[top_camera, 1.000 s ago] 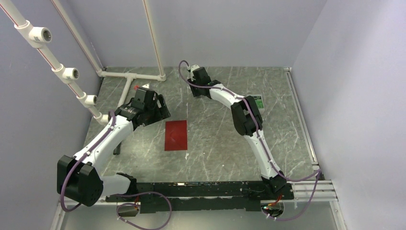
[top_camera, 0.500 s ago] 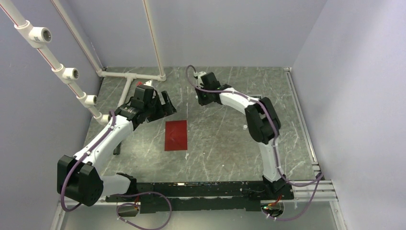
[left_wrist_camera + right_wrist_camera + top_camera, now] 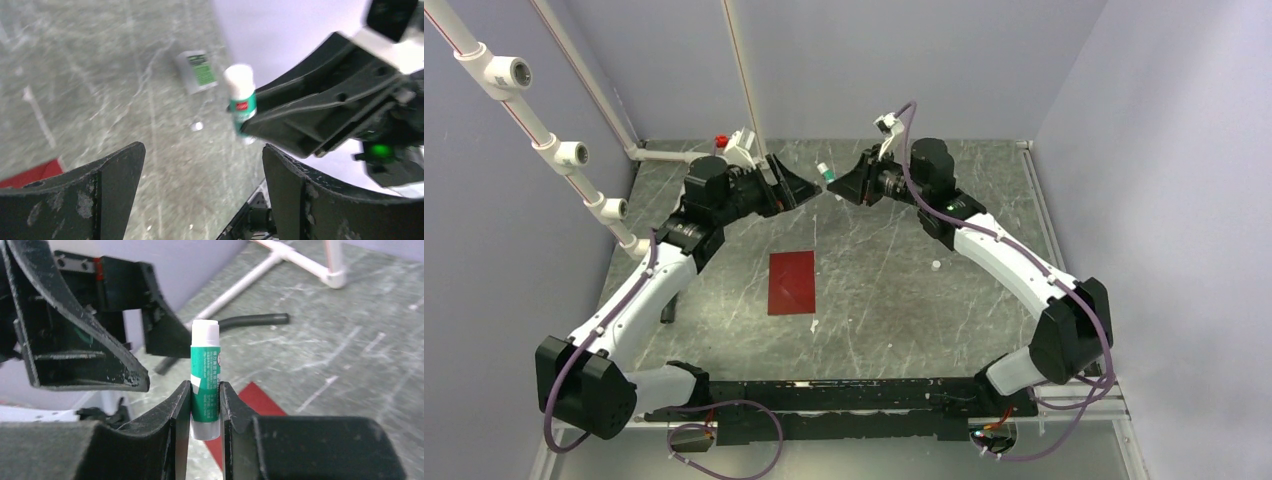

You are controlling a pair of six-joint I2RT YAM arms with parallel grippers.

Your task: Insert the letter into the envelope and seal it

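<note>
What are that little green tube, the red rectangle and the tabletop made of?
Green tube: likely plastic, smooth, with a printed label and white cap. Red rectangle: looks like paper or card, flat and thin. Tabletop: grey marble look with white veins; whether stone or laminate, I cannot tell.

Both arms are raised and bent inward, their grippers facing each other tip to tip. The left gripper (image 3: pixel 807 190) has its fingers spread wide, while the right gripper (image 3: pixel 842 188) pinches a glue stick (image 3: pixel 205 370) upright between its fingers.

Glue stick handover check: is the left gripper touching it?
Apart. The left wrist view shows the open left gripper well clear of the glue stick, which the right gripper holds.
</note>
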